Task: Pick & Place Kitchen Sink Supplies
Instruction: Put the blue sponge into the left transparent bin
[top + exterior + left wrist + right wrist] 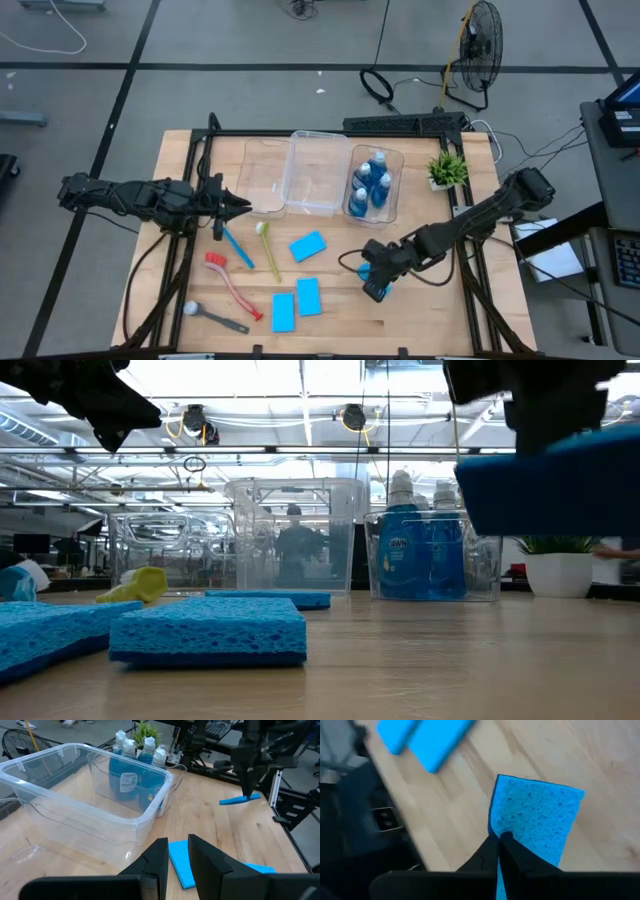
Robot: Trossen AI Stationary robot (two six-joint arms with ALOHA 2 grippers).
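Note:
My right gripper [375, 283] is shut on a bright-blue sponge [535, 820] above the table's near right part. It also shows lifted in the low view [550, 485]. Three more sponges [308, 245] [309, 296] [283, 312] lie flat on the wood. Beside them lie a blue brush [237, 247], a yellow-green brush [267, 245], a red brush [230, 280] and a grey brush [215, 317]. Several blue bottles [372, 183] stand in a clear bin. My left gripper [243, 204] hovers at the left, its fingers [159, 860] a little open with nothing between them. My right gripper pinches the sponge between its two fingers at one edge, near its middle. The fingers [248, 780] come slanting down from above. The sponge juts out from the fingertips, lifted clear of the table [240, 799].
Two empty clear bins [270, 175] [318, 170] stand at the far middle, left of the bottle bin [392, 205]. A green potted plant [447, 170] sits at the far right. Bare wood lies near the front right edge [430, 320].

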